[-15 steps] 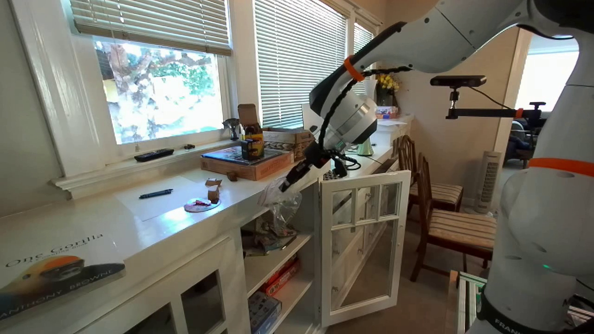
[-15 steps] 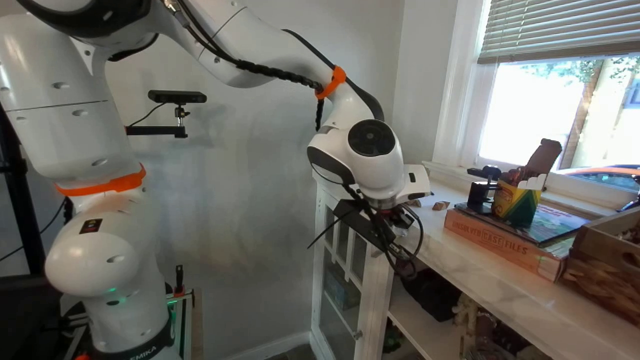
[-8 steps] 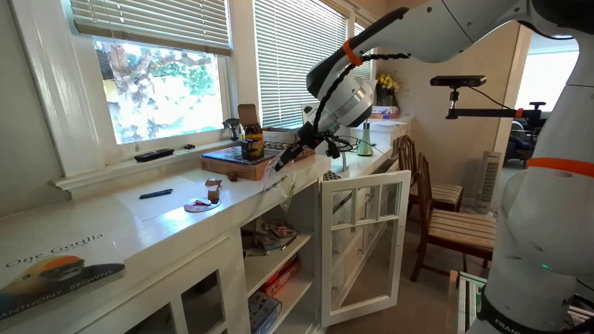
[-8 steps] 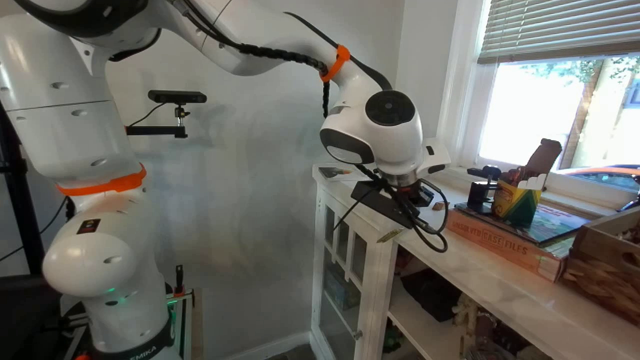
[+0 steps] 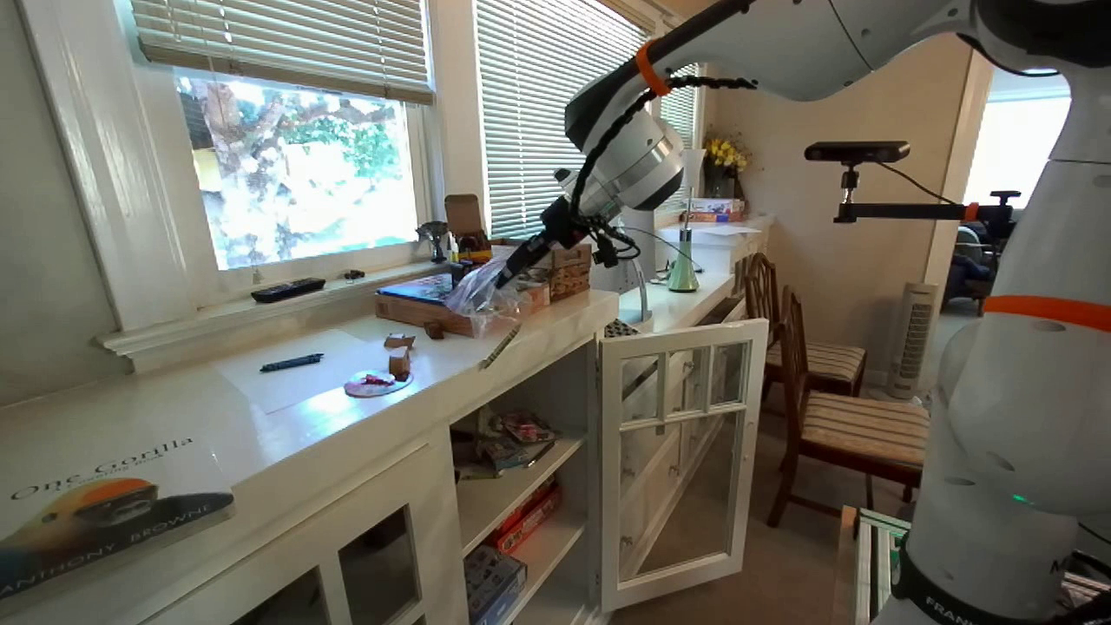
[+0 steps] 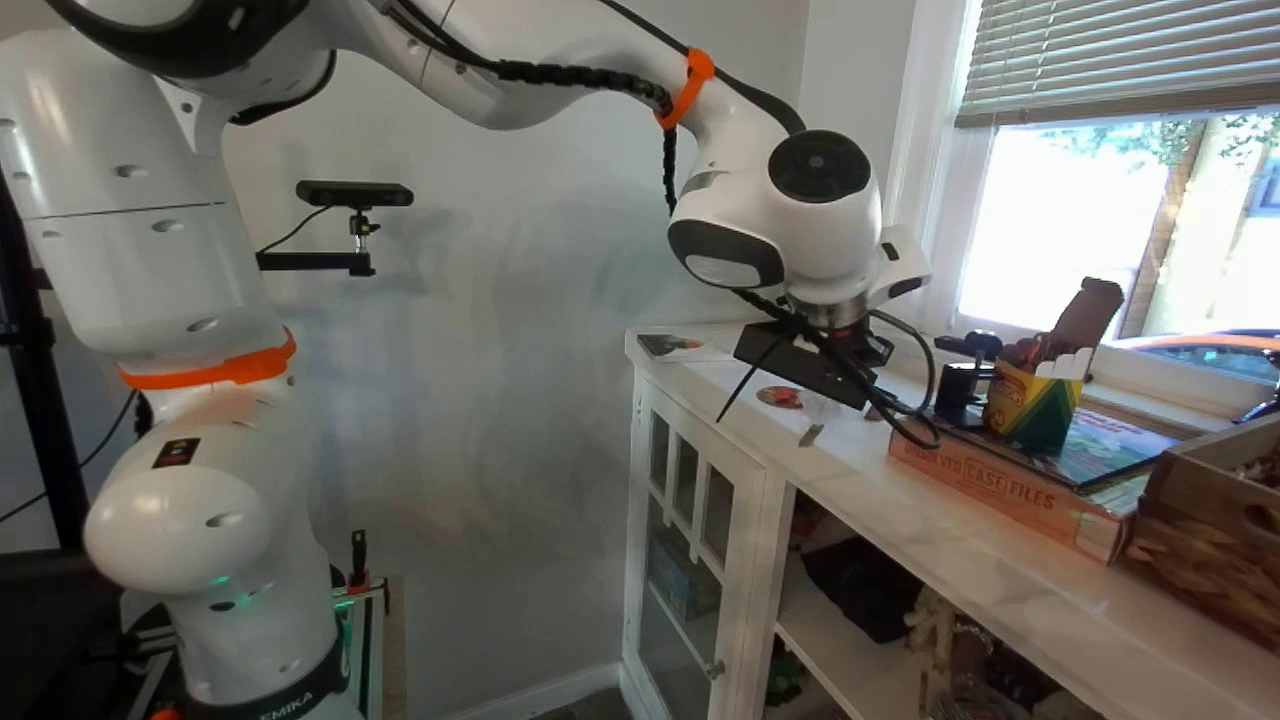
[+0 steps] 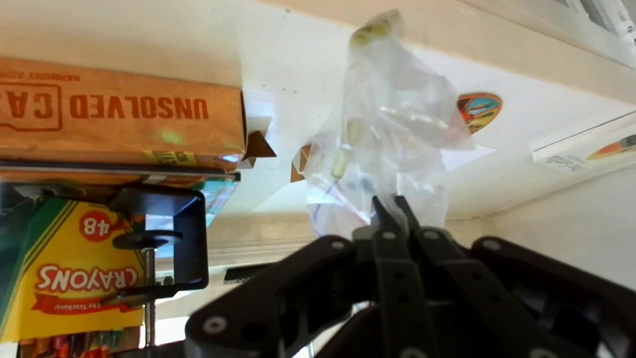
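One clear plastic bag [image 7: 385, 119] is secured in the gripper [image 7: 387, 198]. Both fingers [image 7: 383, 216] are pressed together on a gathered fold of the bag. In the wrist view, the bag extends from the fingertips toward the top of the picture, spreading wide beyond the pinch. Thin yellow-green pieces [image 7: 370, 34] show at the plastic; whether they lie inside the bag cannot be determined. In an exterior view, the bag hangs around and below the fingertips, over the white countertop [image 5: 156, 399] near its front edge. Contact between bag and countertop cannot be confirmed.

Adjacent items: an orange UNSOLVED CASE FILES box [image 7: 124, 107] lies on the countertop to the left of the bag in the wrist view, with a yellow crayon box [image 7: 84, 268] stacked above it. A round printed disc [image 7: 480, 112] lies to the right. Below the countertop, a glazed cabinet door [image 5: 684, 417] stands open.
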`<state>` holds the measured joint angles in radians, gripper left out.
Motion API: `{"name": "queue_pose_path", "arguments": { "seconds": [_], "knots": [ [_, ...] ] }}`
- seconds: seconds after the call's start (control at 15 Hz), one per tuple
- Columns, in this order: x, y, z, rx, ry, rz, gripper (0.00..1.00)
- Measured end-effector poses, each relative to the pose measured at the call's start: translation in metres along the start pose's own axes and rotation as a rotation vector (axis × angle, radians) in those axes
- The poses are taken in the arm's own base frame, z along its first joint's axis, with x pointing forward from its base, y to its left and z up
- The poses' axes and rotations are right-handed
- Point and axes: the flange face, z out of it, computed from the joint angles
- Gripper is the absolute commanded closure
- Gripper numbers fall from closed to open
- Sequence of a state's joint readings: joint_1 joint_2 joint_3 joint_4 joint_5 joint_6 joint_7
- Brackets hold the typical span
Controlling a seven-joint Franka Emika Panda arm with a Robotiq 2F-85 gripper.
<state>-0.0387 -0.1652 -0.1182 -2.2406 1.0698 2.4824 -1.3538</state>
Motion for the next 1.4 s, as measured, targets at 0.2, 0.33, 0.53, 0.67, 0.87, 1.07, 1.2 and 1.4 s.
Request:
{"name": "queue_pose_path", "arguments": {
  "seconds": [0.2, 0.33, 0.53, 0.67, 0.87, 1.07, 1.2, 1.4],
  "knots": [
    [0.011, 0.006, 0.006, 0.000, 0.008, -0.006, 1.00],
    [0.017, 0.012, 0.013, 0.000, 0.013, -0.009, 1.00],
    [0.026, 0.021, 0.026, 0.005, 0.037, -0.011, 1.00],
    [0.033, 0.026, 0.035, 0.013, 0.067, -0.008, 1.00],
    [0.040, 0.032, 0.051, 0.030, 0.106, -0.008, 1.00],
    [0.038, 0.037, 0.076, 0.052, 0.112, 0.007, 1.00],
    [0.033, 0.042, 0.095, 0.068, 0.100, 0.016, 1.00],
    [0.027, 0.046, 0.117, 0.085, 0.080, 0.021, 1.00]
  ]
}}
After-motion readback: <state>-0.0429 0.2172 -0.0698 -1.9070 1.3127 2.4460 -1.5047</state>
